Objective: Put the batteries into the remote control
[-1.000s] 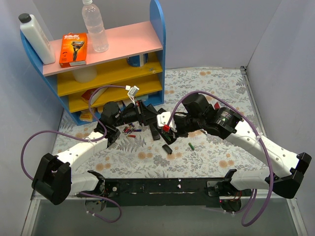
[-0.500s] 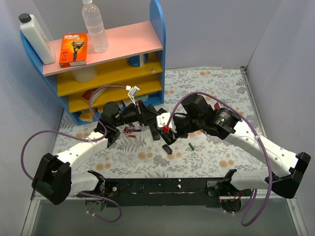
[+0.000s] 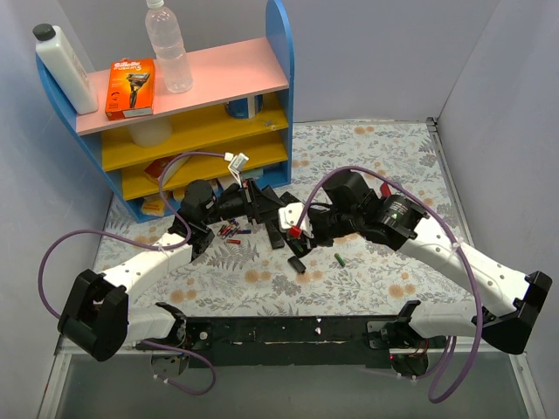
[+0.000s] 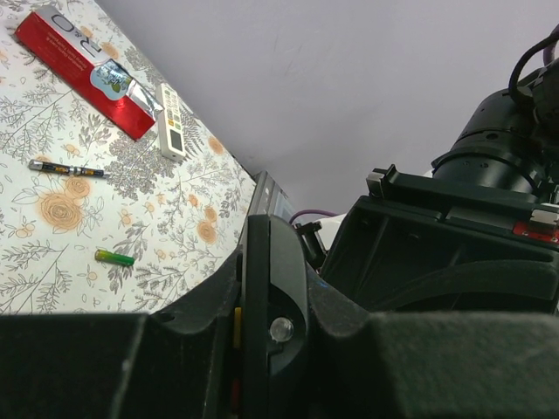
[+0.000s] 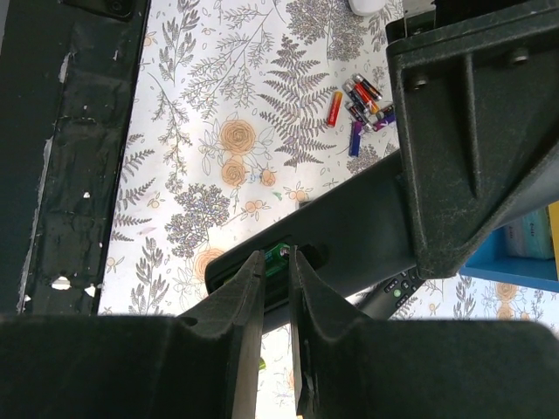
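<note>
Pressing a green cell against the remote: tight work at the bay

Left gripper [image 4: 272,336] has its fingers clamped on the black remote control [image 5: 345,240], holding it on edge above the flowered table [image 3: 376,148], near the blue shelf [image 3: 278,52]. The right gripper [image 5: 277,262] meets it from the other side, fingers pinched together on a small green battery [image 5: 278,255]. The cell's end sits right against the remote's body. Whether it is truly inside the compartment, the right wrist view doesn't settle.

Now the dangers, as I read them. A slippery little cylinder in a pinch that narrow could squirt sideways if the push goes in off-line. The remote is held only across its thickness, so pressure from the right arm could twist it in the left fingers and take the bay out of line. Polarity? Can't tell from here; a reversed cell would sit wrong against the spring. Letting go too soon would drop the battery to the cloth below, perhaps among the red and blue cells [image 5: 360,100], the wrong ones for this job.

One spare green battery [image 3: 339,259] lies on the table beside a small black piece [image 3: 297,264], possibly the cover, well apart from the action.
</note>
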`<action>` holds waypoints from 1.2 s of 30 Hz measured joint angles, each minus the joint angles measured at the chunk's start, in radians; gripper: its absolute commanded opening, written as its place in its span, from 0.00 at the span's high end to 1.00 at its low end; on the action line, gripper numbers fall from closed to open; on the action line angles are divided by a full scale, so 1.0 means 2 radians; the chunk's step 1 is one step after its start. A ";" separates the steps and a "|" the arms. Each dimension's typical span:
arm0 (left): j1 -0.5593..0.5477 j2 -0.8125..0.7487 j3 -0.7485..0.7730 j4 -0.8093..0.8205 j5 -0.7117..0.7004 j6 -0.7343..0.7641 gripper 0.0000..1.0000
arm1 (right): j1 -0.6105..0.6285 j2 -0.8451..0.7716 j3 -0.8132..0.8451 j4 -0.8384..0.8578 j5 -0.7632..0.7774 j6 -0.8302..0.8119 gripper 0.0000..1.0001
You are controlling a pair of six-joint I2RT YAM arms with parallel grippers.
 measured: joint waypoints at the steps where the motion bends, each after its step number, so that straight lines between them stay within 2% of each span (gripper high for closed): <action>1: 0.000 0.000 0.000 0.000 0.000 -0.001 1.00 | 0.000 -0.002 -0.002 0.002 0.000 0.000 0.77; 36: 0.000 0.000 0.000 -0.057 -0.012 0.030 1.00 | 0.011 0.005 -0.047 0.038 0.016 0.001 0.80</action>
